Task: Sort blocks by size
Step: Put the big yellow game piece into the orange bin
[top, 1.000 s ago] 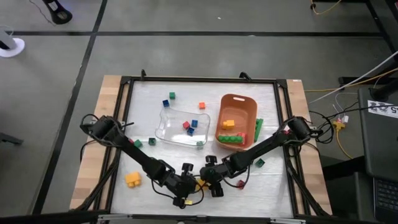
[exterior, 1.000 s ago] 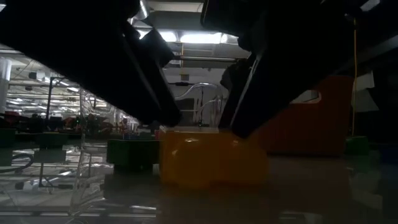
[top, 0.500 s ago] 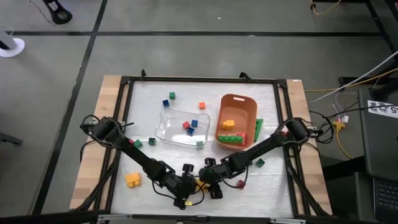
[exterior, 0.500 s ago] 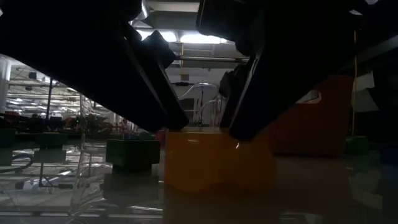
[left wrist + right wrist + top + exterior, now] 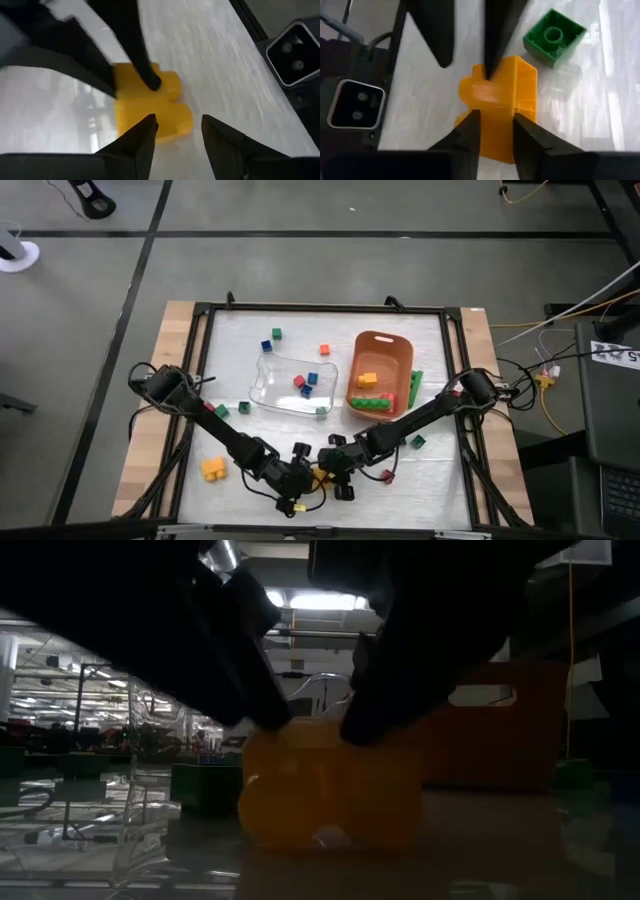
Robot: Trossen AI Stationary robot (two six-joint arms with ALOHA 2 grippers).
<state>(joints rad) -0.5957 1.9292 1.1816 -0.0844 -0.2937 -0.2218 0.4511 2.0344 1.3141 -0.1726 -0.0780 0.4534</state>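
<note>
At the lower middle of the high view both arms meet over one yellow-orange brick (image 5: 322, 475) that lies on the counter (image 5: 240, 330). The right hand (image 5: 334, 471) sits on the brick's right side; in its own wrist view the two dark fingers (image 5: 470, 131) straddle the brick's near end with the brick between them, and whether they actually press on its sides cannot be told. The left hand (image 5: 304, 477) is at the brick's left side, its fingers (image 5: 141, 138) spread apart with a gap between them, and the brick lies just beyond their tips rather than between them. In the low view the brick (image 5: 330, 780) rests on the counter with both dark hands bearing down on its top from above.

A green studded brick (image 5: 554, 36) lies near the yellow-orange one. Above them in the high view, a clear plastic tray (image 5: 272, 385) holds small red and blue cubes, and to its right an orange bin (image 5: 400, 352) holds an orange brick and a row of green ones. A yellow brick (image 5: 212, 468) lies at lower left, apart from the hands. Single small cubes, green, blue and orange, are scattered on the counter above the tray, and a green cube (image 5: 417, 442) lies at right of the right arm.
</note>
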